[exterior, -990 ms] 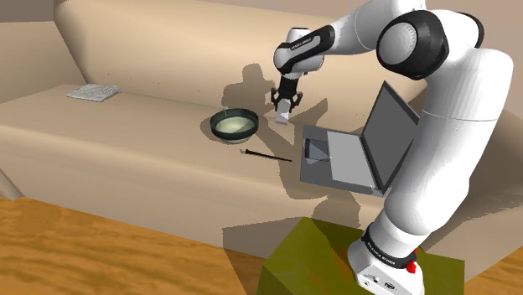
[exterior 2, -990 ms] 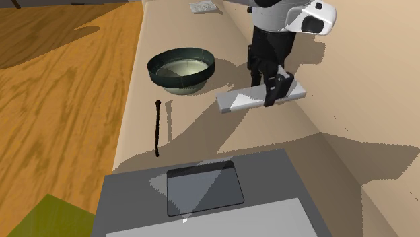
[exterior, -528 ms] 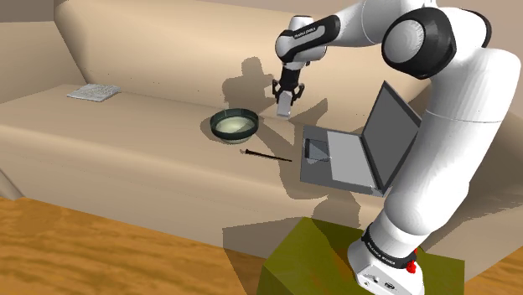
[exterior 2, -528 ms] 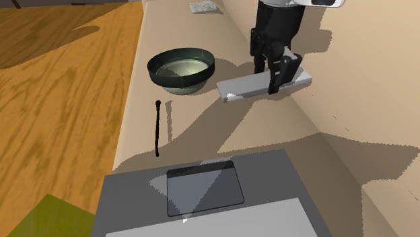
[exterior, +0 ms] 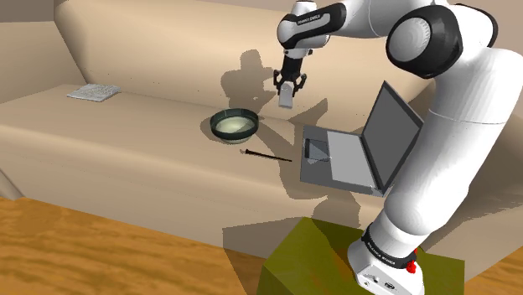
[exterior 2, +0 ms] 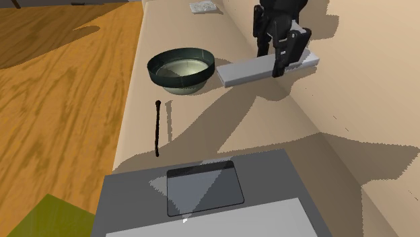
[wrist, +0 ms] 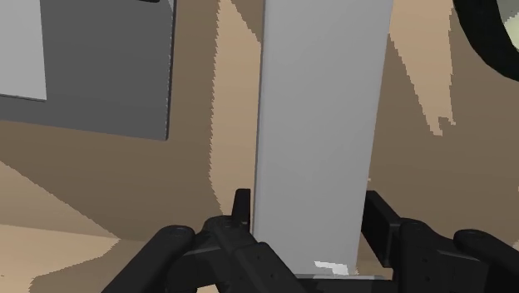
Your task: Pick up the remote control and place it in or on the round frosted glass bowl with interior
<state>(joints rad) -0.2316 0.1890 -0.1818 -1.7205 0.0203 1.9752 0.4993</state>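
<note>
Remote control (exterior 2: 241, 70), plain grey bar, clamped in the black gripper (exterior 2: 270, 62) in the air over the sofa seat (exterior: 126, 142), just beside the dark-walled bowl (exterior 2: 161, 73)
Handling, as judged: stiff, light, smooth-faced; apt to pivot or slide when pinched near one end, so best taken across its narrow width, nearer mid-length; the bowl may be the fragile party, so lower gently. Wrist view: fingers (wrist: 378, 218) pressed on both long edges near one end of the bar, laptop (wrist: 83, 67) to one side, bowl rim at the other. Second exterior view: grip off-centre, bar roughly level, free end near the bowl's rim; thin black stick (exterior 2: 157, 128) lying between bowl and laptop. Shoulder view: bar foreshortened under the hand, its clearance above the seat plain
</note>
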